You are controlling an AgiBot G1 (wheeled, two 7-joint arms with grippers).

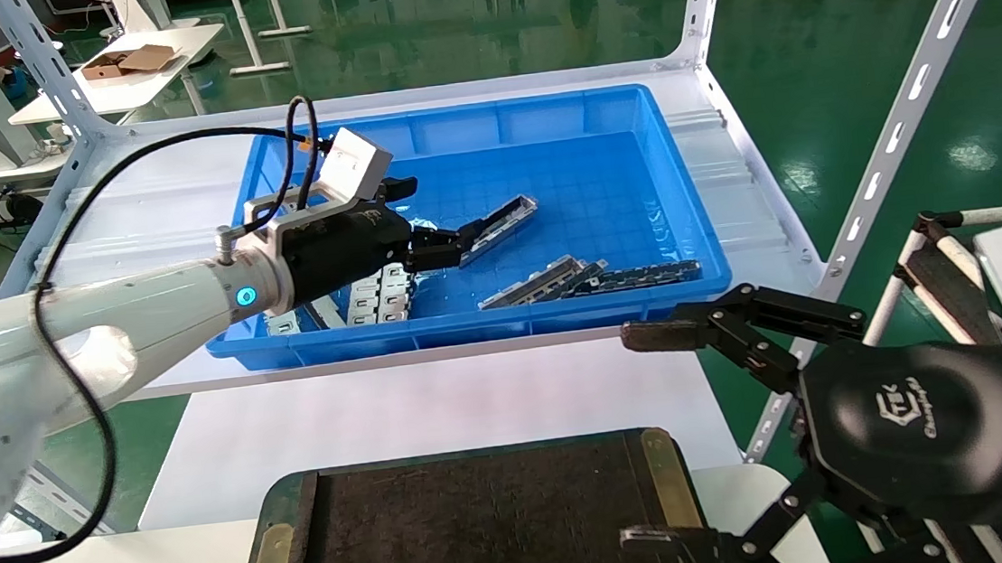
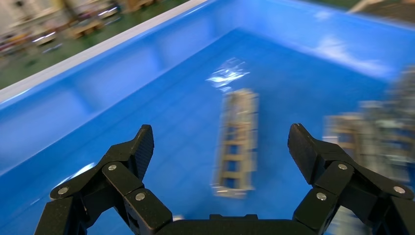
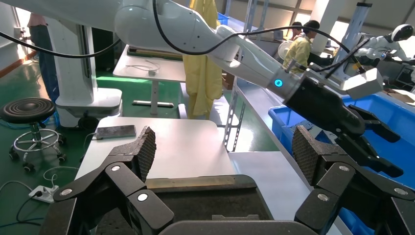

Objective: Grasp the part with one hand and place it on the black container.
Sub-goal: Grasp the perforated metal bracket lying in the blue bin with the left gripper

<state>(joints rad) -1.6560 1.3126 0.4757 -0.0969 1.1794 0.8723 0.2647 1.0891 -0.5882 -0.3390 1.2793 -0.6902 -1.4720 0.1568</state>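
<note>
The part point(image 1: 505, 220), a narrow grey slotted channel, lies on the floor of the blue bin point(image 1: 541, 116). My left gripper point(image 1: 445, 207) is open well above the part's near end, not touching it. In the left wrist view the part point(image 2: 237, 142) lies lengthwise between the spread fingers point(image 2: 142, 147) of that gripper point(image 2: 220, 131). The black container point(image 1: 487, 537) sits at the table's front edge, with nothing on its dark surface. My right gripper point(image 1: 642, 437) is open and empty beside the container's right edge; in its own view point(image 3: 223, 134) it looks over the container point(image 3: 195, 203).
More metal pieces lie along the bin's front wall: grey channels point(image 1: 542, 281), darker ladder-slotted bars point(image 1: 646, 275) and flat silver plates point(image 1: 380, 297). White slotted shelf posts point(image 1: 904, 115) stand at the right. White tabletop point(image 1: 430, 406) lies between bin and container.
</note>
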